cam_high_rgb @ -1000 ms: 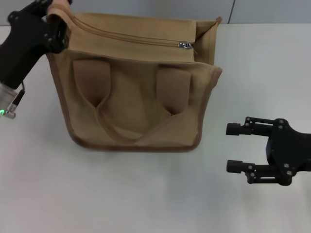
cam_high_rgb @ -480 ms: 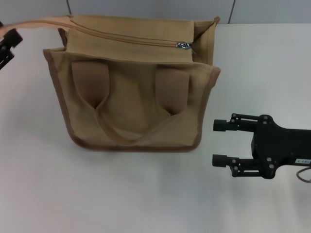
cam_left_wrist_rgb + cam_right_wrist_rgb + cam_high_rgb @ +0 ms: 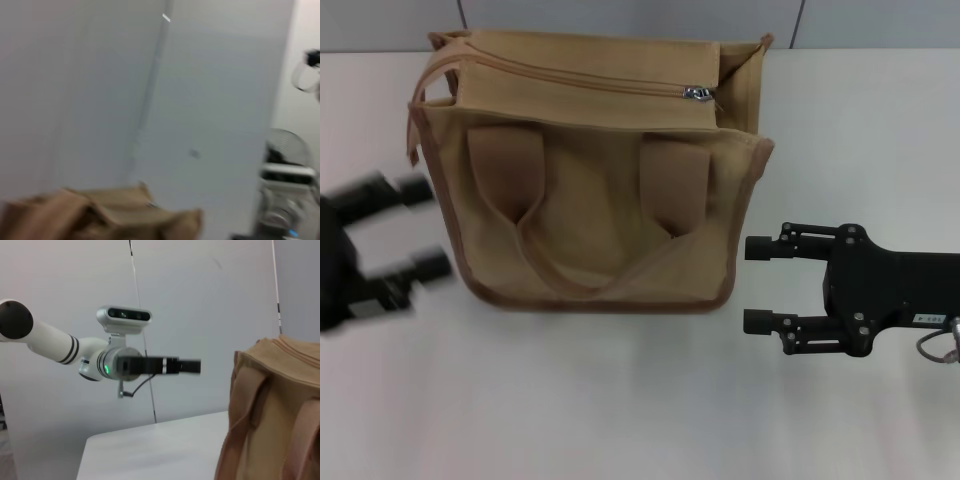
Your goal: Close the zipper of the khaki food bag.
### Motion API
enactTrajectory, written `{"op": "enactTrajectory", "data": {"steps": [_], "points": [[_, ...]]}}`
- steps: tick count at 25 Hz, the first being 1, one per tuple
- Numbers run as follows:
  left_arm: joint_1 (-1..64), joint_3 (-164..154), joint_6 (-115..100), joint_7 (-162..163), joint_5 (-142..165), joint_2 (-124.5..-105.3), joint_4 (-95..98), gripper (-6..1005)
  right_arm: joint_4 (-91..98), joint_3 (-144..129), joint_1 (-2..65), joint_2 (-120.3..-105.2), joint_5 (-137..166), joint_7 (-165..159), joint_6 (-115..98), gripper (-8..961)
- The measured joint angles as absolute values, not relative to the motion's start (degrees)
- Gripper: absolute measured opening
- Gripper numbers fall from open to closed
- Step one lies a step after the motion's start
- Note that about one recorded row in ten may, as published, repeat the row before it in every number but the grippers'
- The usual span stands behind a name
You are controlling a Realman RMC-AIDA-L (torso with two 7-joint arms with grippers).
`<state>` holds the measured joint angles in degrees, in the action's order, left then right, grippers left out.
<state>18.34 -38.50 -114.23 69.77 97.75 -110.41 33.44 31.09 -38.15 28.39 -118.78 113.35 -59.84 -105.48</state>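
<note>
The khaki food bag stands on the white table, its front with two strap patches and a looping handle facing me. The zipper runs along its top, and the silver slider sits near the right end. My left gripper is open and empty, blurred, just left of the bag's lower left side and apart from it. My right gripper is open and empty, right of the bag's lower right corner with its fingers pointing at the bag. The bag also shows in the right wrist view and, blurred, in the left wrist view.
The white table lies bare in front of the bag and to its right. A grey wall stands just behind the bag. In the right wrist view the left arm shows farther off beyond the bag.
My left gripper has let go of the loose left end of the bag's zipper strip and dropped down beside the bag's left side. My right gripper has moved left toward the bag.
</note>
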Motion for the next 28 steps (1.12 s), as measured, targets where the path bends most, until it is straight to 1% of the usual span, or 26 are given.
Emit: {"op": "enactTrajectory", "data": {"steps": [4, 6, 7, 8, 11, 28], "points": [[19.3, -47.2, -113.1, 68.9, 98.6, -112.23, 33.7, 832, 30.3, -39.3, 29.0, -118.94, 113.4, -59.8, -105.7, 745], [19.8, -48.6, -111.9, 67.8, 100.2, -113.48, 33.6, 831, 29.5, -40.2, 29.4, -118.97, 113.4, -59.8, -105.6, 745], [20.3, -48.6, -110.8, 66.6, 102.8, -114.75, 33.6, 831, 29.0, -40.3, 29.6, -118.97, 113.4, -59.5, -105.5, 745], [20.3, -48.6, -110.8, 66.6, 102.8, -114.75, 33.6, 831, 28.6, -40.3, 29.7, -118.98, 113.4, -59.4, -105.4, 745], [20.8, -48.5, -109.3, 66.1, 104.6, -115.61, 33.5, 830, 27.4, -40.3, 30.0, -119.00, 113.4, -58.6, -105.3, 744], [22.2, -48.5, -108.3, 66.1, 105.6, -115.84, 33.5, 830, 26.5, -40.5, 30.8, -119.00, 113.6, -58.4, -105.0, 745]]}}
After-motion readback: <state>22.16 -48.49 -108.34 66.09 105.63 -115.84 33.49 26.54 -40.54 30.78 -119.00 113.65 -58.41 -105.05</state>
